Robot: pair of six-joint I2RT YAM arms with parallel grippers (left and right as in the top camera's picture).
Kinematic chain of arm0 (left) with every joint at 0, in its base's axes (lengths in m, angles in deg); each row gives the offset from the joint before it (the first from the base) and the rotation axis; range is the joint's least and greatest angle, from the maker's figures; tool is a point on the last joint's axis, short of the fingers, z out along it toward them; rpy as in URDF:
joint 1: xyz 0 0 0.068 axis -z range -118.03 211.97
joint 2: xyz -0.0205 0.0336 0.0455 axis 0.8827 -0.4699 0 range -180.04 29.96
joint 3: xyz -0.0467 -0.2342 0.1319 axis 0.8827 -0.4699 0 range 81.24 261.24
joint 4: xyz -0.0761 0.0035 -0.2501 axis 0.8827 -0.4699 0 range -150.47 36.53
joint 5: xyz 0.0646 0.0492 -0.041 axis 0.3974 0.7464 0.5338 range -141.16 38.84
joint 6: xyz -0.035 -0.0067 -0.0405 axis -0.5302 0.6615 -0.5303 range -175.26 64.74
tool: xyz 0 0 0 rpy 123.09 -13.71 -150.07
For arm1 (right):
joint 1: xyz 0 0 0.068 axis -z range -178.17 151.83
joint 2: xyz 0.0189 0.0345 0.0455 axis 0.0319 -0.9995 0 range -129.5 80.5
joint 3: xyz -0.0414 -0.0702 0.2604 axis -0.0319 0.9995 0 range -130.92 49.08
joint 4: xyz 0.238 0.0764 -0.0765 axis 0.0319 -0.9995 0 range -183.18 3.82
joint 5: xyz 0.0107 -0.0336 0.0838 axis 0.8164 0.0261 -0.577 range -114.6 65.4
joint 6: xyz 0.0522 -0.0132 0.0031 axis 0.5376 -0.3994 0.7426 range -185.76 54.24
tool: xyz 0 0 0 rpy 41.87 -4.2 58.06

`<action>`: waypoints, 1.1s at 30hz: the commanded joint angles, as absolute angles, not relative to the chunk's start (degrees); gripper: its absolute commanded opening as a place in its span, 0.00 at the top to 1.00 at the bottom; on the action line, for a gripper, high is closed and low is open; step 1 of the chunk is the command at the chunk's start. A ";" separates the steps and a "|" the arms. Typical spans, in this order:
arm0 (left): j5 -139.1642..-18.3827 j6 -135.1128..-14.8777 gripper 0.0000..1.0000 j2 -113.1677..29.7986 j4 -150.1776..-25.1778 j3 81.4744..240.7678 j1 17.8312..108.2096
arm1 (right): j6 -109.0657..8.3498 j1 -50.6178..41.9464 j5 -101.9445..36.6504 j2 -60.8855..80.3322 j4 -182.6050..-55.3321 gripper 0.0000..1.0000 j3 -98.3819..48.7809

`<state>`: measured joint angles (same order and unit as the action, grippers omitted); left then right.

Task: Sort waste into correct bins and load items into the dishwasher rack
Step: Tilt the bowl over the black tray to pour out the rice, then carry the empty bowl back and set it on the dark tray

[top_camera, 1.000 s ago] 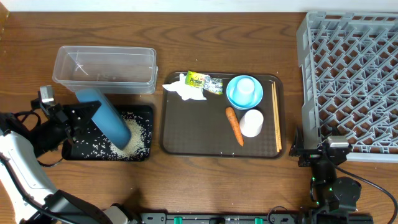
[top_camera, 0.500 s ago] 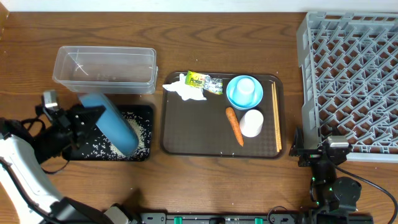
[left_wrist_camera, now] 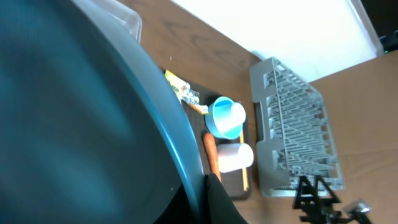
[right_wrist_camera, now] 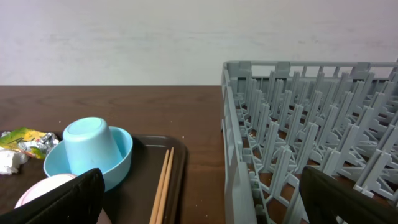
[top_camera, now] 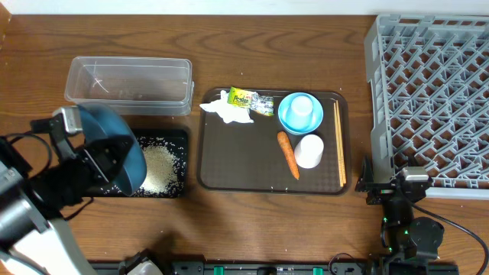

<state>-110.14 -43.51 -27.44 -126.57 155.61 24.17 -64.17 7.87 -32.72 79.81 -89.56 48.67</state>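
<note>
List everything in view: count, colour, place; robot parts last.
table: 1, brown, under everything
clear tub: 1, transparent, back left
black tray: 1, black, before tub
rice: 1 heap, white, in black tray
blue bowl: 1, blue, tilted over black tray
brown tray: 1, dark brown, centre
tissue: 1, white, brown tray's back left
wrapper: 1, green-yellow, right of tissue
light-blue cup: 1, upside down in dish
dish: 1, light blue, brown tray's back right
carrot: 1, orange, on brown tray
white cup: 1, white, right of carrot
chopsticks: 2, pale wood, brown tray's right edge
rack: 1, grey, right side
left gripper: 1, black, shut on blue bowl
right gripper: 1, black, open, by rack's front corner
</note>
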 commanded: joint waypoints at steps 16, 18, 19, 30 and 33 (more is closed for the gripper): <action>-82.66 -62.68 0.94 -23.88 -117.68 156.99 65.87 | -65.20 8.55 -32.75 80.11 -89.78 0.01 48.76; -77.33 -66.57 0.94 -25.74 -115.86 156.99 72.60 | -65.20 8.57 -32.75 80.11 -89.78 0.01 48.76; -74.38 -68.10 0.94 -26.90 -114.90 156.99 75.99 | -65.20 8.57 -32.75 80.11 -89.80 0.01 48.76; -57.24 -73.41 0.94 -42.77 -107.12 156.97 100.21 | -65.20 8.55 -32.75 80.11 -89.80 0.01 48.76; -56.44 -73.37 0.94 -47.62 -105.94 156.97 103.23 | -65.20 8.55 -32.75 80.11 -89.80 0.01 48.76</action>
<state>-61.83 -72.08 -44.03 -106.73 155.85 100.71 -64.35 7.87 -32.75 79.81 -89.58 48.67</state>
